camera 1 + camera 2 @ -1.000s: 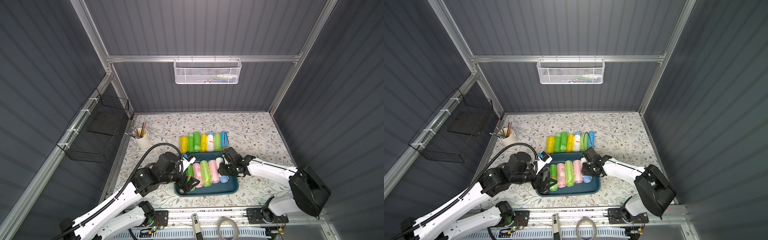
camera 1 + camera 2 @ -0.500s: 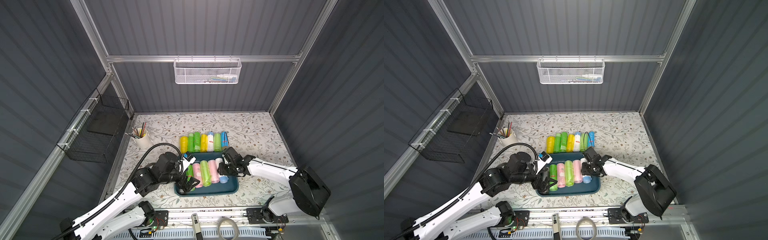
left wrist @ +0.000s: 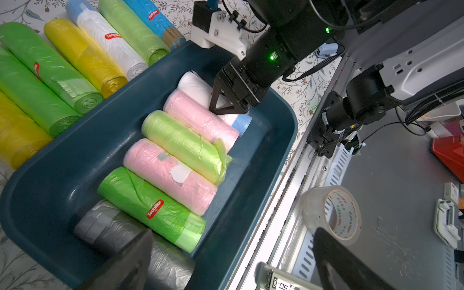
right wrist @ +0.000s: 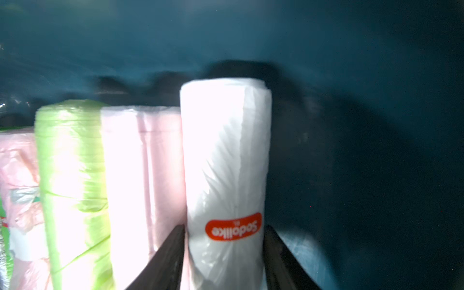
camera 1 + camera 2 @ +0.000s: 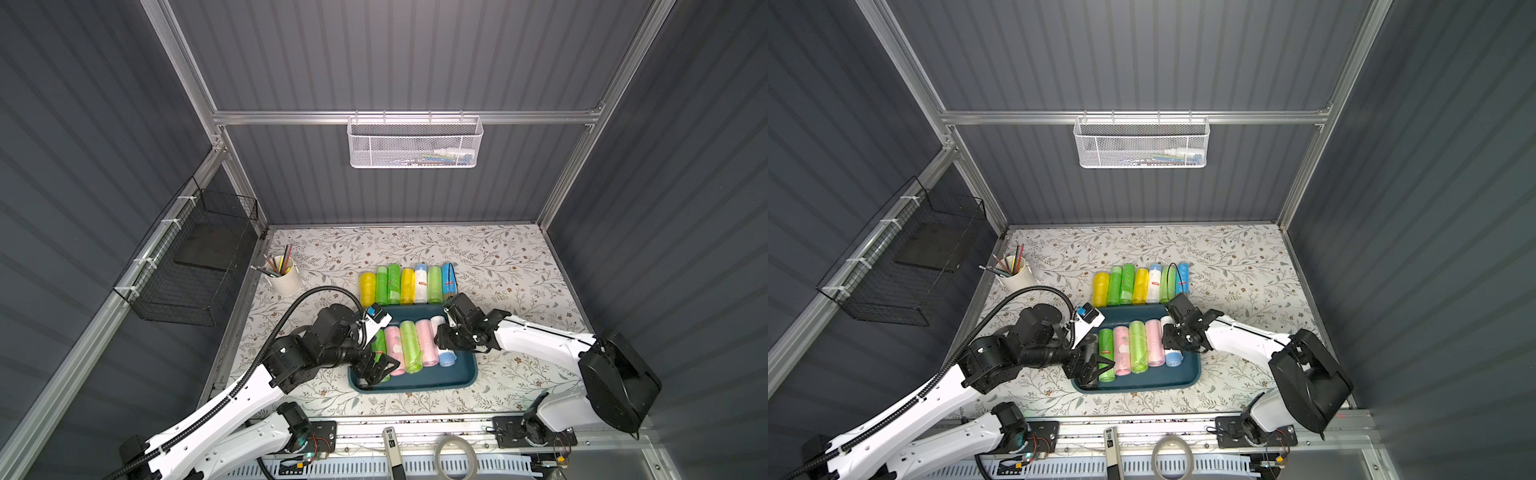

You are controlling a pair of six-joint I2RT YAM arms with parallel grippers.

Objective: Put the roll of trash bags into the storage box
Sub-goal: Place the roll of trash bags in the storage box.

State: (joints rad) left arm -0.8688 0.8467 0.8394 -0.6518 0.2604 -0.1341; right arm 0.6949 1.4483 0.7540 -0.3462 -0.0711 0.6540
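Right wrist cam gives you what no other view does: the right claw (image 4: 223, 227) has one finger each side of the white roll (image 4: 226, 150), red label facing the lens. Both fingers sit v. close to the wrap. Pressing it or just flanking it, can't tell.

The roll lies flat on the tray (image 4: 351, 125) floor. It touches a pink roll (image 4: 143, 163) on one side, w/ bare teal floor on the other.

Both top views hide that grip. The claw body covers the roll's middle, so you only get its white end and its pale blue end. What they add is placement: white roll (image 5: 437, 322) is the right-hand end of the row inside the tray (image 5: 415, 384), w/ bare floor further right. Seven spare rolls (image 5: 409, 284) lie side by side on the table just beyond the far rim. A pencil cup (image 5: 284, 276) stands well apart, to the left.

Left wrist cam adds a grey roll (image 3: 113, 231) at the left end of the tray row, touching a bright green roll (image 3: 150, 208). Top views lose the grey one under the left claw (image 5: 376, 368). That claw is spread wide w/ nothing between its fingers, hanging over the tray's near left corner. The same cam shows you the right claw (image 3: 227, 106) side-on, tips down on the white roll beside the pink one.
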